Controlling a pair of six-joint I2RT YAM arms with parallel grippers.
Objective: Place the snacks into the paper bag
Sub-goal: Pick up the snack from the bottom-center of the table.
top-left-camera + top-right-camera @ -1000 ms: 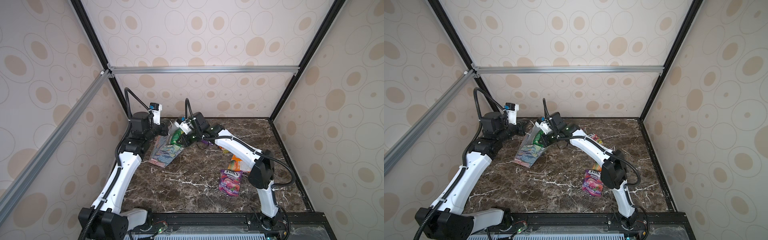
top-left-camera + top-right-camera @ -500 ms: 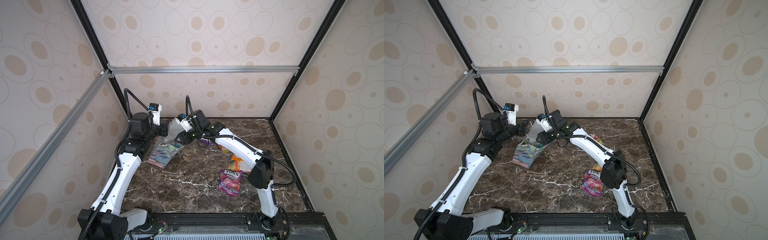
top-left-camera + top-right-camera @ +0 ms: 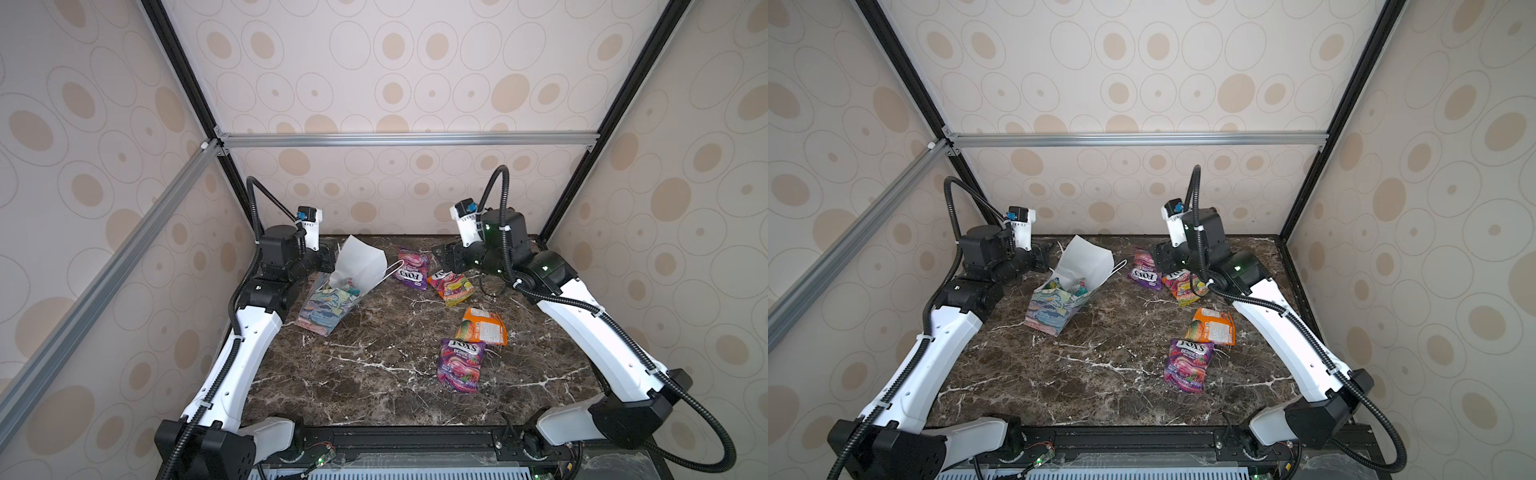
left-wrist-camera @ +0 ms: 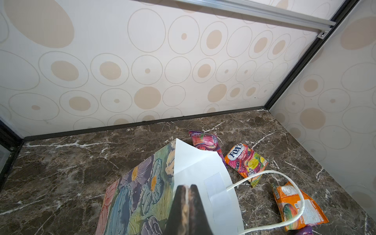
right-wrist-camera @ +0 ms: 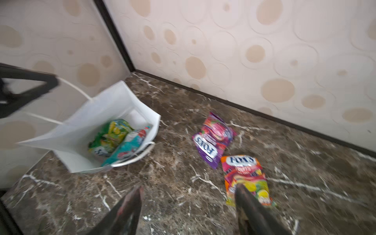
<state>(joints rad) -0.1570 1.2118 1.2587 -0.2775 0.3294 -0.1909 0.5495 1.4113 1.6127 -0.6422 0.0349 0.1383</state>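
White cord handle [image 5: 75, 87] sits pinched between the closed fingers of the left end effector [image 4: 187, 186], which holds the paper bag [image 3: 328, 303] by it at the far left of the tabletop [image 3: 353, 374]. The bag leans, base on the marble and open mouth turned up and to the right, white inside showing. Its second handle [image 3: 390, 270] hangs loose over the right-hand rim. Inside lie a green pouch [image 5: 112, 134] and a teal-white pouch [image 5: 130, 146], side by side and touching.

The right end effector [image 5: 189, 187] hangs over the far right of the tabletop with its fingers spread wide and nothing between them. In the right wrist view one finger overlaps the edge of the red-yellow FOX'S Fruits pouch [image 5: 246, 179]; whether it touches is unclear. That pouch lies flat, just beside a purple FOX'S pouch [image 5: 213, 138] lying between it and the bag.

Nearer and to the right, in both top views, an orange pouch [image 3: 482, 326] lies flat, and a second purple FOX'S Berries pouch [image 3: 461, 363] lies just nearer, its top edge meeting the orange one.
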